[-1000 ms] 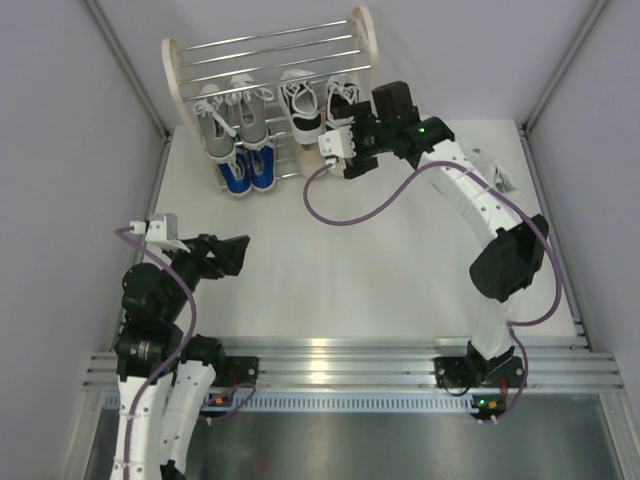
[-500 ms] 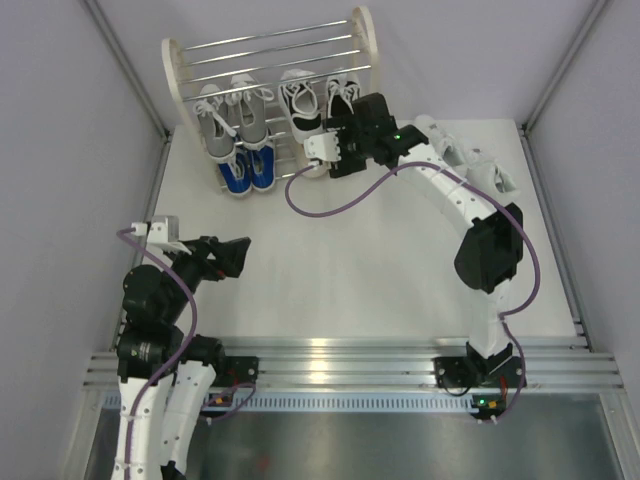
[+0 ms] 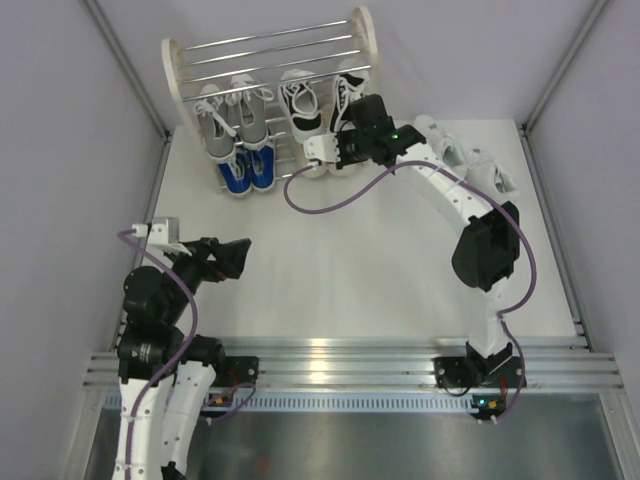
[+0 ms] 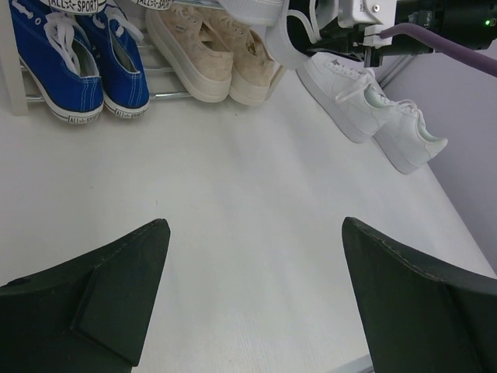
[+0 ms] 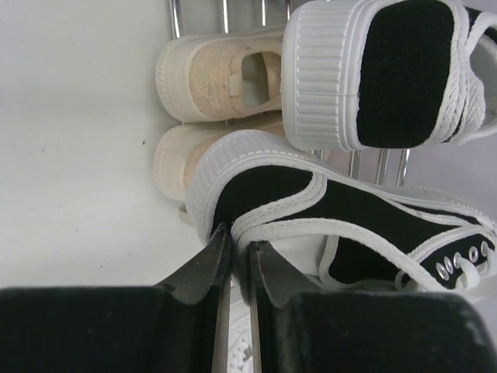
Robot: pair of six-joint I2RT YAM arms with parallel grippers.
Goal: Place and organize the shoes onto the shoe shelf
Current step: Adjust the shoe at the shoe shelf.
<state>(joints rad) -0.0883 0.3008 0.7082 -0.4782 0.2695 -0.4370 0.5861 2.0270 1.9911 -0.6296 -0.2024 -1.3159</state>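
My left claw (image 4: pixel 256 225) hangs over the table (image 4: pixel 233 194), jaws wide apart. Rack (image 3: pixel 172 70), left side: grey pair (image 3: pixel 232 120) above blue pair (image 3: pixel 247 172). Right side: beige pair (image 4: pixel 206 47) low. My right claw (image 5: pixel 235 256) is pinched on the heel rim of a black-and-white sneaker (image 5: pixel 311 202), seating it above the beige. White pair (image 4: pixel 373 113) waits on the table by the rack. Likely next: let go, back out, fetch those

The right gripper (image 5: pixel 235 268) pinches a black-and-white canvas sneaker (image 5: pixel 349 217) at its white heel rim. Beyond that sneaker sits its twin (image 5: pixel 396 74) — left of it, two beige sneakers (image 5: pixel 217 78).
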